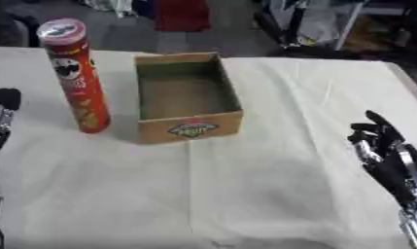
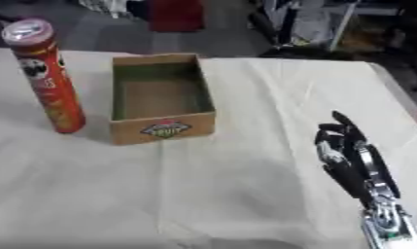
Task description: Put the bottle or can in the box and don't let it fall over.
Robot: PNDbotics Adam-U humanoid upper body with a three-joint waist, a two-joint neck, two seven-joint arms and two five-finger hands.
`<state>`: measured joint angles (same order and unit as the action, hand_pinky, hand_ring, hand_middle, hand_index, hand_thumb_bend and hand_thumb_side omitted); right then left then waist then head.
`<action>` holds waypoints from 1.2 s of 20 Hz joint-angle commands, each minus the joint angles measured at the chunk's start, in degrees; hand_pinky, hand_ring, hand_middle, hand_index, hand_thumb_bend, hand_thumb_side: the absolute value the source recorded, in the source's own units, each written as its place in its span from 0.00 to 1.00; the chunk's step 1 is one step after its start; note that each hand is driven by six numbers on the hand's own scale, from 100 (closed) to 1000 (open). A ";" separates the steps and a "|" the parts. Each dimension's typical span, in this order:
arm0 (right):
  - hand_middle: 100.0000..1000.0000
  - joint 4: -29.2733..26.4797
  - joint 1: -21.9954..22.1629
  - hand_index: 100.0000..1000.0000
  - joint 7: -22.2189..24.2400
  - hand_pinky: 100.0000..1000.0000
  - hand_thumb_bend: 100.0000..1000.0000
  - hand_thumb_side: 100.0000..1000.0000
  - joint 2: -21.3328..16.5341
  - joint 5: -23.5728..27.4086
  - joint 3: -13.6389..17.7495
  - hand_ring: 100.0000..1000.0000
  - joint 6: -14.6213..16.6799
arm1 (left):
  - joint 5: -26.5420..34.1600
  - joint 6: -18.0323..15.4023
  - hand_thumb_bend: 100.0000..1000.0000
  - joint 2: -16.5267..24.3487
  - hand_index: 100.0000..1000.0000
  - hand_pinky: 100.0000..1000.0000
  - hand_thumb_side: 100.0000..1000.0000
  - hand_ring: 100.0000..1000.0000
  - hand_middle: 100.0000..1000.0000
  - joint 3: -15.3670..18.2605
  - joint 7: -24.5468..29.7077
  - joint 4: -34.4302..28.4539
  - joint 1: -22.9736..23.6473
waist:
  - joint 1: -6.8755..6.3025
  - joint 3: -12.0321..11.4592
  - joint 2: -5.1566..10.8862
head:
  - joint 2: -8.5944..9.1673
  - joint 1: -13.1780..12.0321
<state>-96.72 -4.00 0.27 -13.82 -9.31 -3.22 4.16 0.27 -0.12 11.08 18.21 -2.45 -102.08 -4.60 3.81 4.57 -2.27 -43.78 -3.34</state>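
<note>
Standing upright at the left is a tall red can, round like a tube, with a shiny lid. It is being kept just beside the box, outside it. The brown cardboard box is lying open with nothing seen inside. A creased white cloth is covering the table. The left hand is barely showing; its fingers cannot be told. The right hand is being held relaxed, fingers up, holding nothing.
</note>
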 commanded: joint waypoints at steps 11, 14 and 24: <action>0.75 -0.55 -0.66 1.00 0.01 0.77 0.00 0.55 -0.58 0.30 -0.07 0.72 -0.04 | -7.52 7.00 0.89 5.80 0.82 0.91 0.21 0.83 0.65 -4.03 -9.42 5.97 -5.50 | -0.15 0.83 0.44 | -0.31 -0.17; 0.75 -0.53 -0.64 1.00 0.06 0.77 0.00 0.55 -0.60 0.35 -0.15 0.72 -0.06 | -7.54 7.26 0.91 7.11 0.82 0.91 0.23 0.83 0.65 -5.55 -10.80 9.64 -8.70 | -0.14 1.02 0.49 | -0.29 -0.34; 0.75 -0.48 -0.54 1.00 0.32 0.77 0.00 0.56 -0.67 0.48 -0.46 0.72 -0.07 | -5.26 4.64 0.90 9.51 0.82 0.92 0.24 0.84 0.65 -8.63 -11.95 23.07 -18.30 | 0.12 1.34 0.61 | -0.34 -0.72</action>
<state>-96.69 -4.01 0.47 -13.80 -9.29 -3.78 4.00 -5.55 5.21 18.82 9.98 -14.36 -79.68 -21.69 4.05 5.86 -2.25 -43.79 -3.92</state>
